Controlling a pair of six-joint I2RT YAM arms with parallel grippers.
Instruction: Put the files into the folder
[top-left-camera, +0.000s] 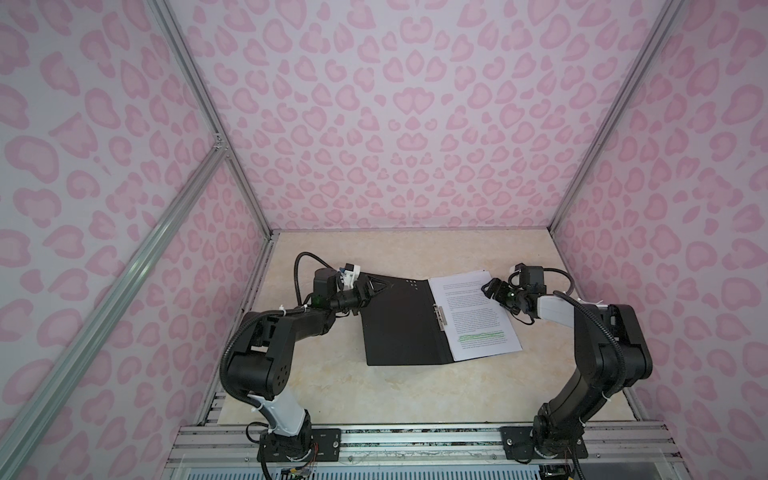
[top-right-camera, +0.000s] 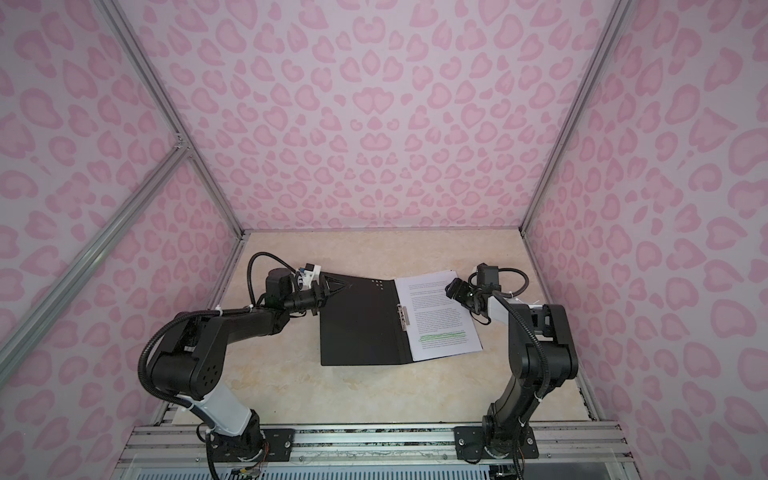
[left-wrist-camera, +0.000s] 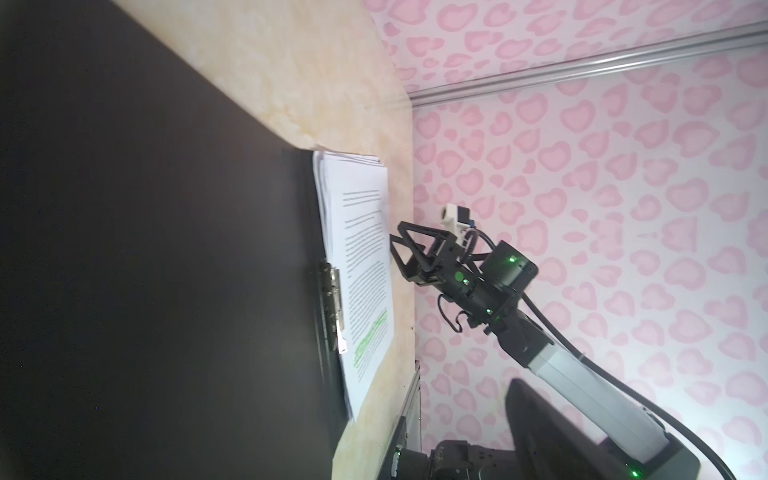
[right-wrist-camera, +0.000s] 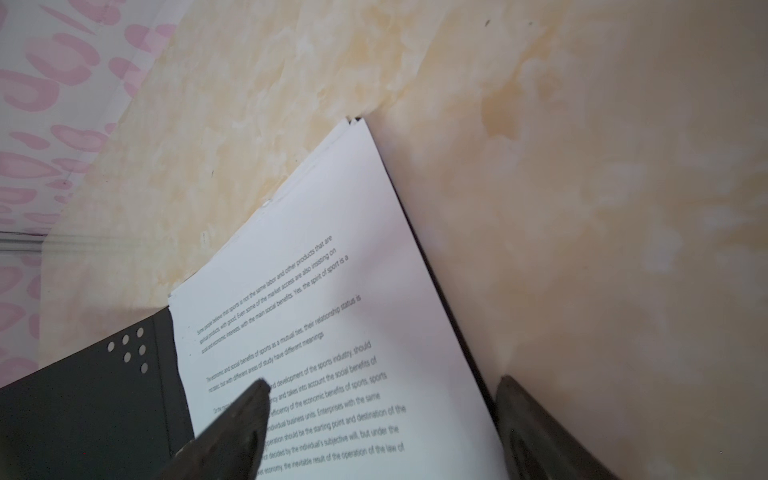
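Between my two grippers, in both top views, the folder (top-left-camera: 399, 328) lies open on the table (top-left-camera: 374, 395), black inside up. The files (top-left-camera: 473, 316) rest as one stack on the half nearer my right gripper (top-left-camera: 486, 289). My left gripper (top-left-camera: 380, 287) hangs at the far outer corner of the bare cover, jaws spread and empty. The metal clip (top-left-camera: 439, 318) sits on the spine, just beside the stack's inner edge.

From my left wrist, the bare cover fills the near side as a dark slab. Beyond it the stack shows its green-marked lines, and my right jaws stand released, their tips at the stack's outer edge. Whether the sheets are tucked under the clip I cannot tell from this angle.

From my right wrist, one finger (right-wrist-camera: 245, 415) floats over the printed top sheet and its mate sits past the stack's edge, over bare table. I am gripping nothing. The sheets' far edges fan a little instead of lying flush.

I judge the files placed and the step in hand to be tidying them before closing. Next, my right jaws should nudge the stack square and draw clear. My left jaws must then pinch the thin bare cover and swing it over without dragging the sheets.
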